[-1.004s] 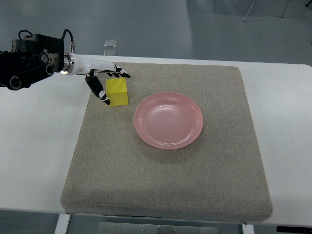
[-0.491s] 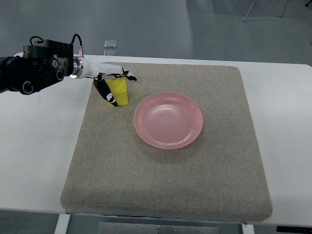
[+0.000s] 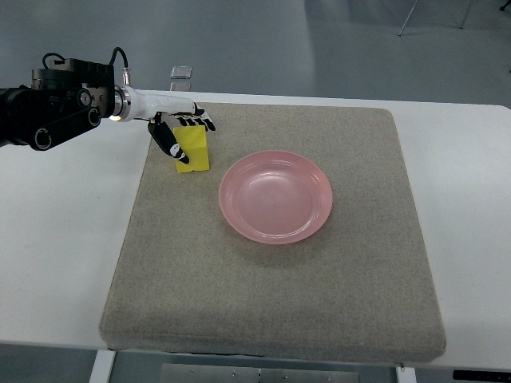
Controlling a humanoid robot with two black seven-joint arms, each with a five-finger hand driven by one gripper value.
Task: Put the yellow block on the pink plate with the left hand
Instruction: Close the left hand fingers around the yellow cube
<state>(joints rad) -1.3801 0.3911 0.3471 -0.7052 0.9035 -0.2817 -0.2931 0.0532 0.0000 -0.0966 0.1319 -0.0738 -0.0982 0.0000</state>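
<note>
The yellow block (image 3: 196, 152) stands on the grey mat (image 3: 271, 279), just left of the pink plate (image 3: 276, 196), which holds nothing. My left hand (image 3: 182, 132) reaches in from the upper left. Its fingers (image 3: 197, 122) curl over the block's far top edge. The thumb (image 3: 170, 144) presses on the block's left face. The hand is closing on the block, which still rests on the mat. A narrow strip of mat separates the block from the plate's rim. The right arm does not show.
The mat lies on a white table (image 3: 64, 239). A small clear object (image 3: 181, 73) sits on the floor beyond the table's far edge. The black forearm (image 3: 48, 112) hangs over the table's left part.
The left hand moved right toward the block, then drew back slightly. Its fingers curled down onto the block's far edge and the thumb closed in on its left face. The block has barely shifted.
</note>
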